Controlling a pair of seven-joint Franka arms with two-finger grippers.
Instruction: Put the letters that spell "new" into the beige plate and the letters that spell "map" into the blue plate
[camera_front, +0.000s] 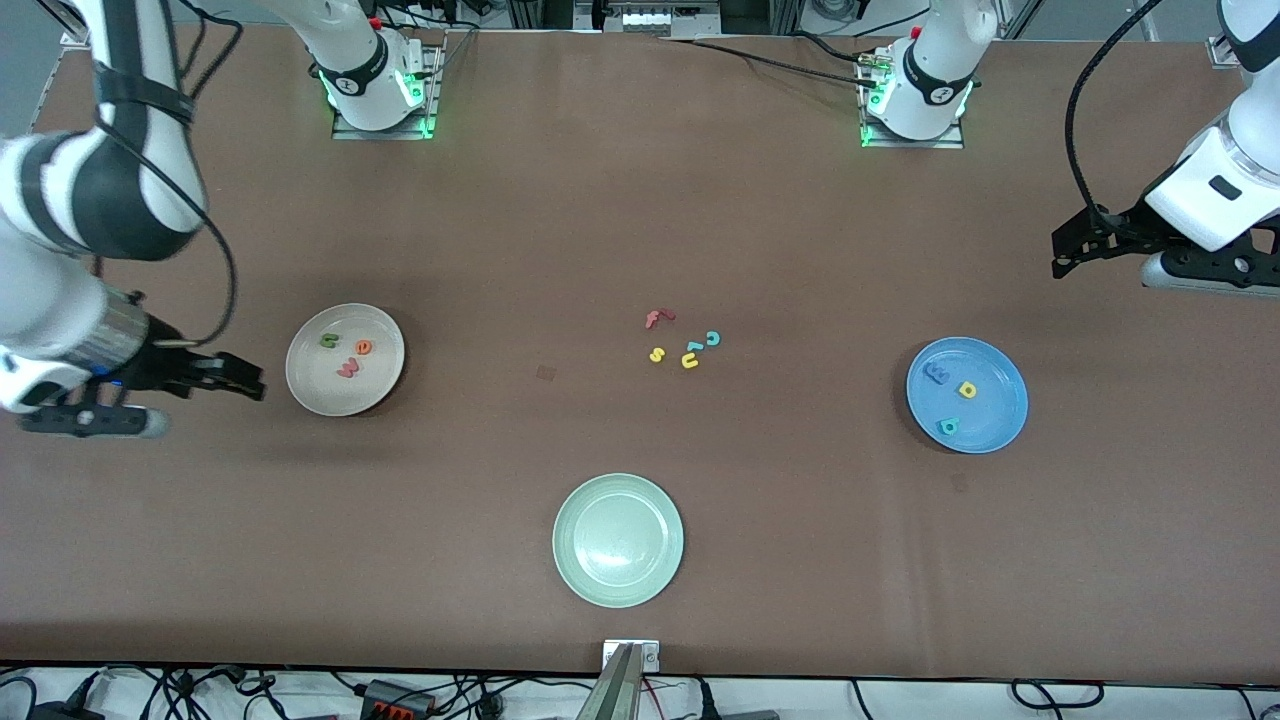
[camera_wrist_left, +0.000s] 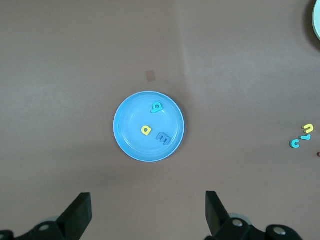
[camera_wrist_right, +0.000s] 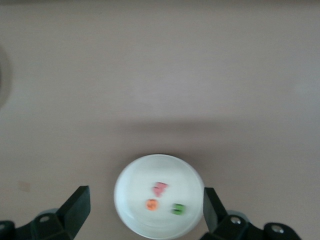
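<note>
nearest the front camera, on the brown counter (camera_front: 640, 220), sits a pale green plate (camera_front: 618, 540) with nothing in it; the left wrist view catches only a sliver of its rim at the frame edge. farther from the camera, toward the right arm's end, the beige plate (camera_front: 345, 359) holds the dark green letter (camera_front: 329, 341), the orange letter (camera_front: 364, 347) and the pinkish-red letter (camera_front: 347, 369), all lying apart from one another. toward the left arm's end, the blue plate (camera_front: 967, 394) holds the blue m (camera_front: 937, 373), the yellow letter (camera_front: 967, 389) and the teal letter (camera_front: 948, 426).

farther still, between the two plates near the middle of the counter, a small cluster of leftover letters lies loose: a red f (camera_front: 658, 318), a teal c (camera_front: 712, 339), a yellow s (camera_front: 657, 354) and a yellow u (camera_front: 690, 361) with a small teal piece touching it. the left wrist view shows only part of this cluster; the right wrist view shows none of it.

the right end effector (camera_front: 245, 380) hangs just beside the beige plate, fingers spread wide and gripping nothing; its wrist view looks down on the plate between the fingers. the left end effector (camera_front: 1065, 250) hangs over bare counter near the blue plate, fingers likewise wide apart and empty, a spread the front view hides but its wrist view makes plain.
</note>
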